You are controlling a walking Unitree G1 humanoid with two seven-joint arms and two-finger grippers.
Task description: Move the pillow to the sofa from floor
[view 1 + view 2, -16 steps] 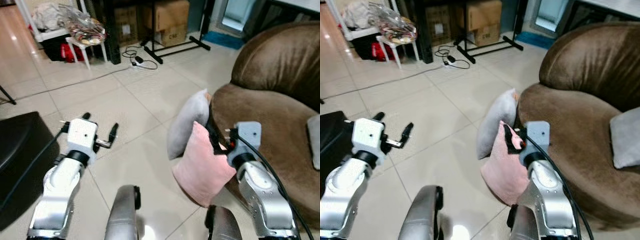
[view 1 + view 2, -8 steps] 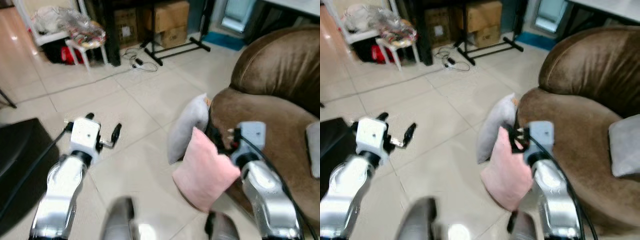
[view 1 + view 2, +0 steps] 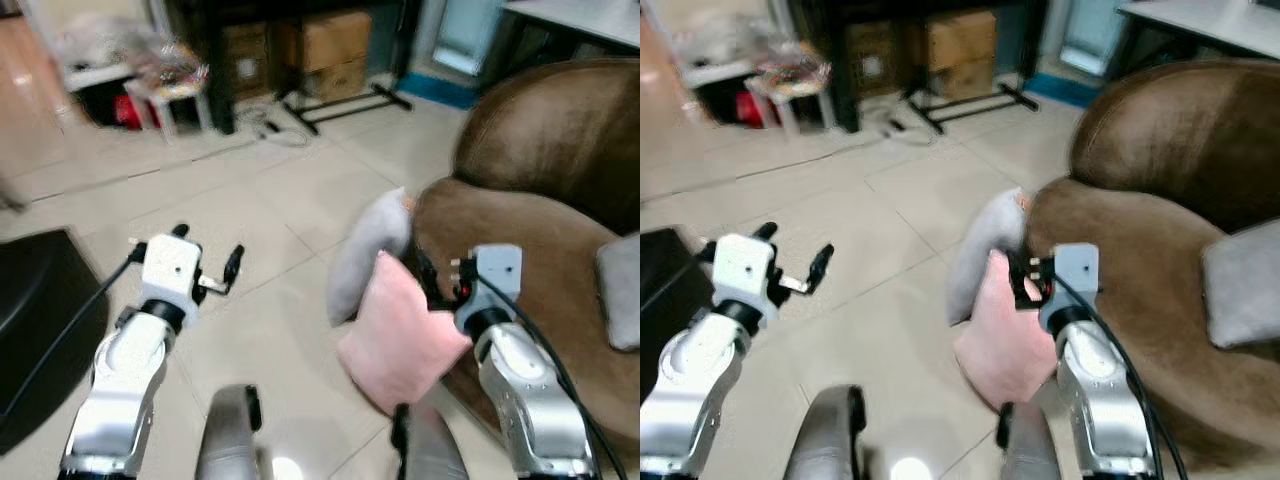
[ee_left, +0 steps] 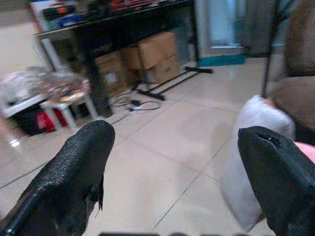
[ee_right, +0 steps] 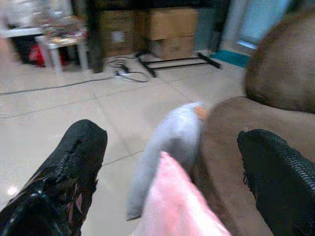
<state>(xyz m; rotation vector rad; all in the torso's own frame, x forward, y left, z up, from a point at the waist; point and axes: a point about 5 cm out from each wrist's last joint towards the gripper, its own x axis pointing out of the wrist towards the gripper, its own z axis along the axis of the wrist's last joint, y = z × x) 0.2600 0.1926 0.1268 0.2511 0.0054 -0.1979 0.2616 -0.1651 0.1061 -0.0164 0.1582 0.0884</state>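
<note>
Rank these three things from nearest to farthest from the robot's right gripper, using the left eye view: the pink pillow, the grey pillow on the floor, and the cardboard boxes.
1. Pink pillow: right at the right gripper, leaning against the brown sofa.
2. Grey pillow: just beyond the pink one, propped on the sofa's front.
3. Cardboard boxes: far across the tiled floor, under the dark table.

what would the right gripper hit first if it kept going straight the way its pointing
Most likely the pink pillow, which lies between the open fingers of the right gripper and just ahead of it. Behind it leans the grey pillow against the brown sofa. Depth is hard to judge, so contact may come almost at once.
</note>
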